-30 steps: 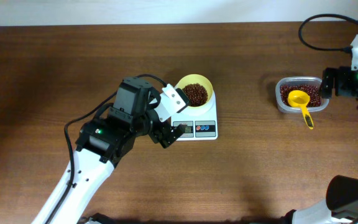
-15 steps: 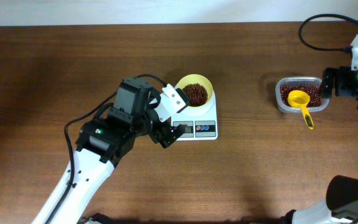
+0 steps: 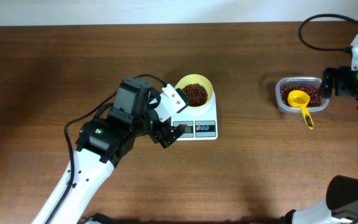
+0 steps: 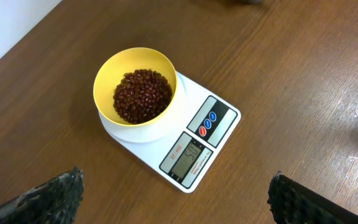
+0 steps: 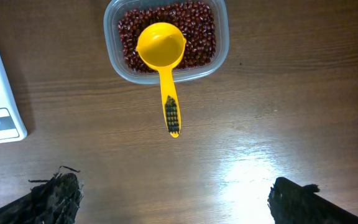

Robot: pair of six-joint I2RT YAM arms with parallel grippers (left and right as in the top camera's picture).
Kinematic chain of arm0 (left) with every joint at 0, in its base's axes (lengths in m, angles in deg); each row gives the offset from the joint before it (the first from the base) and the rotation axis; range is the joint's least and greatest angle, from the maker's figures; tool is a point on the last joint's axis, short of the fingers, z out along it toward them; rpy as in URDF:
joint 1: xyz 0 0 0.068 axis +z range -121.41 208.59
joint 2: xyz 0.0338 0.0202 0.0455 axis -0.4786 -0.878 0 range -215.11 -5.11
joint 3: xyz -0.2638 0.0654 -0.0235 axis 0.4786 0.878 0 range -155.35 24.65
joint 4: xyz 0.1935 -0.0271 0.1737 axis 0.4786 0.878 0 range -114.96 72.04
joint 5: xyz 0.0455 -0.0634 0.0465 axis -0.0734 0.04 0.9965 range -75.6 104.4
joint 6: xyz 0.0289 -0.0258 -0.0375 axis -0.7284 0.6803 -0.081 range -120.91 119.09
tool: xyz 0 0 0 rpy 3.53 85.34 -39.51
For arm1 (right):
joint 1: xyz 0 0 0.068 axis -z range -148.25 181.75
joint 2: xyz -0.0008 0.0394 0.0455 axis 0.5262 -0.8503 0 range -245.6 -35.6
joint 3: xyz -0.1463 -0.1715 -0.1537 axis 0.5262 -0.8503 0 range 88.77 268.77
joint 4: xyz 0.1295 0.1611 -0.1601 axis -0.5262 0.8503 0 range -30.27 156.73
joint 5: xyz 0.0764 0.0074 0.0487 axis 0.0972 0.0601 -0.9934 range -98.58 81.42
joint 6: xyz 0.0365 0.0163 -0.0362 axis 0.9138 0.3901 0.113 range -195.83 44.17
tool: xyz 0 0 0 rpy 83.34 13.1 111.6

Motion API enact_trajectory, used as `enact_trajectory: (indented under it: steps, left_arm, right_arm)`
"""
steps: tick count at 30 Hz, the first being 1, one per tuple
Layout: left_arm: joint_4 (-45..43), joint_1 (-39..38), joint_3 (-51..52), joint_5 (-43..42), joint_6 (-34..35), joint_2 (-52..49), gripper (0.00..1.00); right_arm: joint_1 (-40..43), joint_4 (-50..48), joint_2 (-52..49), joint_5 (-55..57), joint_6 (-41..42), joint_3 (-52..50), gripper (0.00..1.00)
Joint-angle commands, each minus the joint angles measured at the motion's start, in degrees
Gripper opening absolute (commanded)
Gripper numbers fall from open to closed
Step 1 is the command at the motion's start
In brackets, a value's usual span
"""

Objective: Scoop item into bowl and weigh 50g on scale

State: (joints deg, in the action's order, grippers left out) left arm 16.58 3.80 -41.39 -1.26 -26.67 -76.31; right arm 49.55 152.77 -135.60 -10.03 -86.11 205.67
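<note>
Overhead: a pale-yellow bowl (image 3: 183, 83) of dark red beans (image 3: 196, 94) was seen set on the white scale (image 3: 211, 113) at the middle of the worktop (image 3: 260, 174). Well apart to the right, a clear tub (image 3: 280, 87) of beans carried a yellow scoop (image 3: 299, 98).

Left wrist: the left gripper (image 4: 176, 202) was spread and empty, clear of the scale. The display (image 4: 188, 160) seemed to show the target, though its digits were small.

Right wrist: the right gripper (image 5: 176, 202) was spread near the scoop's handle, touching nothing.

The reading would best be checked with nothing touching the scale, and any correction made in small scoops.
</note>
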Motion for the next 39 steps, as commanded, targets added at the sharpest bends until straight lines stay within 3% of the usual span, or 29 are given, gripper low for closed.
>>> enact_trajectory:
  steps: [1,35,39]
  left_arm:
    - [0.07,-0.09,0.17,-0.63,-0.52,0.46,0.99]
    - [1.16,-0.09,0.17,-0.68,-0.50,0.46,0.99]
    - [1.16,-0.09,0.35,-4.52,0.46,0.37,0.99]
  right_arm:
    - [-0.07,-0.07,1.29,0.66,0.00,1.18,0.99]
    - [-0.07,-0.07,1.29,0.66,0.00,1.18,0.99]
    - [-0.07,-0.07,1.29,0.66,0.00,1.18,0.99]
